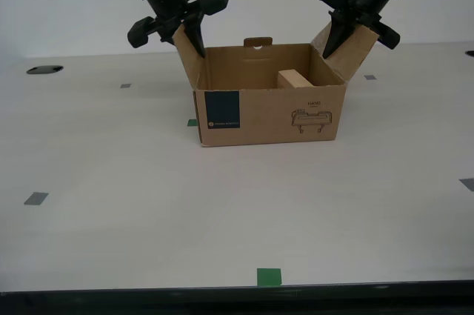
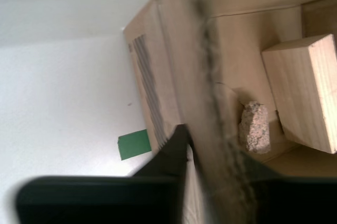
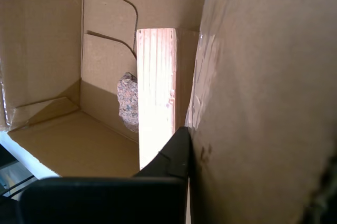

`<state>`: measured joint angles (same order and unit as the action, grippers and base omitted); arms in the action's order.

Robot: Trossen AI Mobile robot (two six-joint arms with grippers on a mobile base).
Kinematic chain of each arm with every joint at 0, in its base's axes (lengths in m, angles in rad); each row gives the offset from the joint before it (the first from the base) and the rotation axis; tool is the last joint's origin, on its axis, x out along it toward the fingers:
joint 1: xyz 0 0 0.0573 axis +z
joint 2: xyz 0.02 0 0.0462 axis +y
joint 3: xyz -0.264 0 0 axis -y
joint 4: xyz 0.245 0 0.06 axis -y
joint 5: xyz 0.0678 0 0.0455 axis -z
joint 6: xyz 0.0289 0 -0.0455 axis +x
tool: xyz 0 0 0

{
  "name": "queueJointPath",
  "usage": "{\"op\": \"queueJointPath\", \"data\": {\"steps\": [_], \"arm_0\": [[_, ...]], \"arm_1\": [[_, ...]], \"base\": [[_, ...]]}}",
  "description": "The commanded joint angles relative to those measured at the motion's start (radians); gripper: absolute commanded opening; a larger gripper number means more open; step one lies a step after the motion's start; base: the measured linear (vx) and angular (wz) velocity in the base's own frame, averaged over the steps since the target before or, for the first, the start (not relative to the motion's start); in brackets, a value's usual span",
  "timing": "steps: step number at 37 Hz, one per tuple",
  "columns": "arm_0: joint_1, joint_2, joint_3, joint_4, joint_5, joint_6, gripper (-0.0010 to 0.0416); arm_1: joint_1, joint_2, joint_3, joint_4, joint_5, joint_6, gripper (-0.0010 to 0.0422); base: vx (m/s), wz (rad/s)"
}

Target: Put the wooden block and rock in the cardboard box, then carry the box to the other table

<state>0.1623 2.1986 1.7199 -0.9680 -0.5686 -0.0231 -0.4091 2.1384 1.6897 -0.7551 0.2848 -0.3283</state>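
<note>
the brown corrugated cardboard box (image 1: 270, 111) sits mid-table (image 1: 148, 204), holding the smooth pale wooden block (image 3: 156, 92) and rough speckled rock (image 2: 255, 127). beyond, my second gripper (image 1: 190, 37) and my first gripper (image 1: 342, 41) each pinch a side flap.

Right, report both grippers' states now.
My first gripper: shut on a side flap of the brown cardboard box.
My second gripper: shut on the box's opposite side flap.
</note>
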Motion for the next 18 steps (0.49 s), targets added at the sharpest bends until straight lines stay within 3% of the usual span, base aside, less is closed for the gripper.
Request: {"op": "queueJointPath", "data": {"steps": [1,18], "arm_0": [[0.002,0.001,0.0,0.002,0.005,-0.003,-0.0005],[0.003,0.001,0.0,-0.004,0.005,-0.002,-0.0001]], "arm_1": [[-0.001,0.0,-0.005,-0.003,0.002,0.002,0.0003],[-0.003,0.0,-0.006,-0.002,0.003,0.0,-0.0001]], "base": [[0.0,0.0],[0.0,0.0]]}}
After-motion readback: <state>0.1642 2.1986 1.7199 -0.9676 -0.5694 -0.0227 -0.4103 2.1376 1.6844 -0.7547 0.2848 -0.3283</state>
